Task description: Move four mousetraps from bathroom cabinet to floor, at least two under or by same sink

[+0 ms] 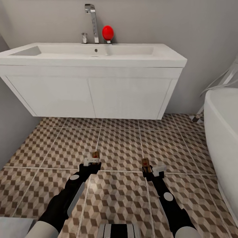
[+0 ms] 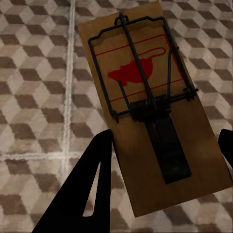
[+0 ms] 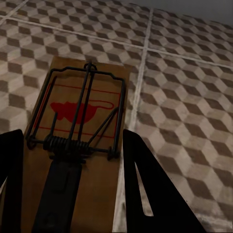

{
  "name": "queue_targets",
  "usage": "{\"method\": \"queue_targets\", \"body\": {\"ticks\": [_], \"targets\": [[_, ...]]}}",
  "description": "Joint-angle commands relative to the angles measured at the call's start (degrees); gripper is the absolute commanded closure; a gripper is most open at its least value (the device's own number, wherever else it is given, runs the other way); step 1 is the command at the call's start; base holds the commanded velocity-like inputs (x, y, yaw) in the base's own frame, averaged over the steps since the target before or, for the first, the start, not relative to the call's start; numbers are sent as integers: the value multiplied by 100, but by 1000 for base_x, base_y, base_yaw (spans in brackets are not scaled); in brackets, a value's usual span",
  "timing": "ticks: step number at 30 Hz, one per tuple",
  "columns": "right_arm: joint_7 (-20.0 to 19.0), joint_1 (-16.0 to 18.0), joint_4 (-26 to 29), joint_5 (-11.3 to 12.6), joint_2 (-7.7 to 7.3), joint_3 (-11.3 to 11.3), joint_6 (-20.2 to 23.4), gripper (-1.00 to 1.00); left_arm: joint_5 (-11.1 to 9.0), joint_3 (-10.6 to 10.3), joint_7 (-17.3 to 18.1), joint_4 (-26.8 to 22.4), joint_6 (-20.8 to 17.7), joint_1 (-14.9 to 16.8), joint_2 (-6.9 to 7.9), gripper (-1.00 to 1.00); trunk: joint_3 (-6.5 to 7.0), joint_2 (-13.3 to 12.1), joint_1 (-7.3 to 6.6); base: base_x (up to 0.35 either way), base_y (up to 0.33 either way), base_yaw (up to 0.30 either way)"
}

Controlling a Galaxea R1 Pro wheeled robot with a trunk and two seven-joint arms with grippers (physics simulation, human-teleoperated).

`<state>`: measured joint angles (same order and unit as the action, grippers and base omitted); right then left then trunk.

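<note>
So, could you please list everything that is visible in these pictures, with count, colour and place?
sink: one, white, wall-hung, at the far wall
tap: one, chrome, behind the basin
red ball-shaped object: one, beside the tap on the sink's rear edge
bathtub: one, white, at the right edge
bathroom floor: brown, beige and white cube-pattern tiles
mousetraps: two, tan wood with dark wire and a red mouse print; one in the left hand, one in the right hand, both above the floor in front of the sink
left hand: black, shut on a mousetrap
right hand: black, shut on a mousetrap
</note>
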<state>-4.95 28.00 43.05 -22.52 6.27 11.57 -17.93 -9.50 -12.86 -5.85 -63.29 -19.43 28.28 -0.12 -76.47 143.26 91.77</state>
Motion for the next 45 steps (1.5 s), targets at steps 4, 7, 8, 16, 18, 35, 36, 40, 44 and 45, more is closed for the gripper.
{"method": "queue_targets", "body": {"ticks": [4, 7, 8, 16, 18, 35, 36, 40, 44, 45], "targets": [[-76, 4, 1, -16, 11, 47, -26, 100, -52, -15, -56, -8, -26, 2, 3, 100, -131, 7, 9, 0, 0, 0], [-76, 4, 1, -16, 9, 46, -26, 100, -52, -15, -56, -8, -26, 2, 3, 100, -225, 11, 16, 0, 0, 0], [-76, 4, 1, -16, 8, 43, -26, 100, -52, -15, -56, -8, -26, 2, 3, 100, -256, 13, 19, 0, 0, 0], [-77, 4, 164, -16, 6, 50, 19, 100, -52, -15, -56, 0, -26, 2, 3, 100, -454, 23, 40, 0, 0, 0], [-77, 4, 207, -16, 1, 56, 34, 100, -52, -15, -56, 0, -26, 2, 3, 100, -503, 26, 45, 0, 0, 0], [-76, 4, 238, -16, -1, 143, 50, 100, -52, -48, -56, -8, -26, 2, 3, 100, -1023, 49, 89, 0, 0, 0], [-76, 4, 238, -16, 0, 143, 50, 100, -52, -60, -56, -8, -26, 2, 3, 100, -1054, 50, 91, 0, 0, 0], [-76, 4, 238, -16, -2, 140, 40, 100, -52, -81, -56, -15, -26, 2, 3, 100, -1090, 50, 91, 0, 0, 0], [-78, 4, 242, -17, -13, 136, -3, 100, -52, -85, -54, -117, -29, -1, 15, 100, -1127, 50, 91, 0, 0, 0], [-81, 4, 244, -18, -26, 136, -16, 100, -52, -85, -53, -148, -31, -3, 19, 100, -1135, 50, 91, 0, 0, 0]]}}
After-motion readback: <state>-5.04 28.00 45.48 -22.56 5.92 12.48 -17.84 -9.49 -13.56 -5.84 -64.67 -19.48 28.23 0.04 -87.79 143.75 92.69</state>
